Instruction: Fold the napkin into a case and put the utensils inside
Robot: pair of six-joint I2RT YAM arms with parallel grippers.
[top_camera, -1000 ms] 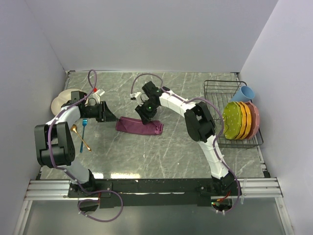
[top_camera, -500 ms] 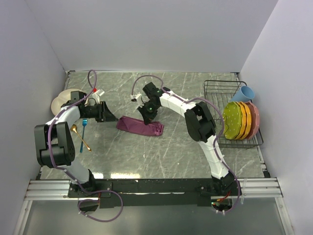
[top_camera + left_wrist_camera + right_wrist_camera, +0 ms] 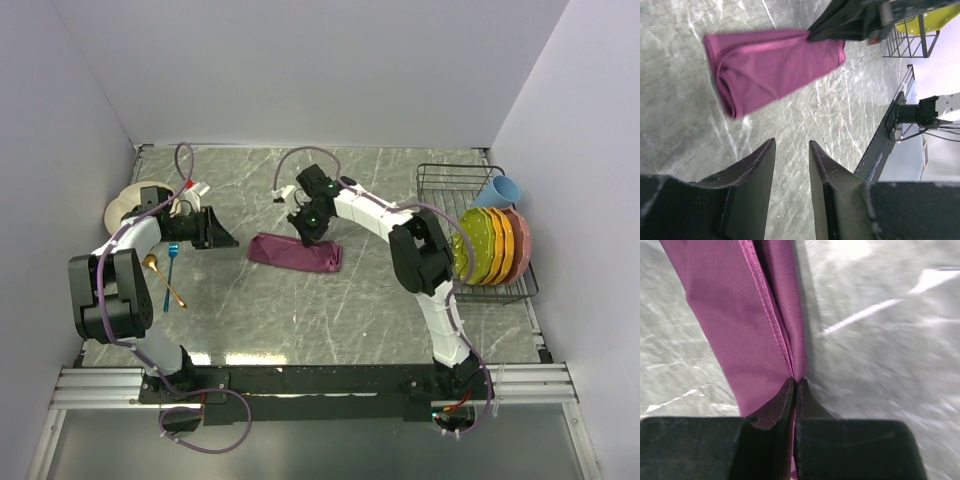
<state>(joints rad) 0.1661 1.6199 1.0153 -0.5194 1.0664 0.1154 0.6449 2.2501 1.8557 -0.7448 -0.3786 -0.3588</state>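
The napkin (image 3: 295,252) lies folded into a strip on the worktop (image 3: 350,310), the right gripper (image 3: 794,384) with jaws clenched on its far hem — probably to pull the fold straight. Left of the napkin the left gripper (image 3: 791,147) hovers, jaws slightly apart and empty — fork (image 3: 171,262) and spoon (image 3: 163,282) lie beyond it.

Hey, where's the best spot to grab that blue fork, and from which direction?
Take the blue fork by the near end of its handle, straight down from above, fingers across its width. It lies flat on the table, long and thin, so probably only a top pinch fits. Avoid its mid-handle, where the gold spoon crosses it. The open left pincer is nearest.
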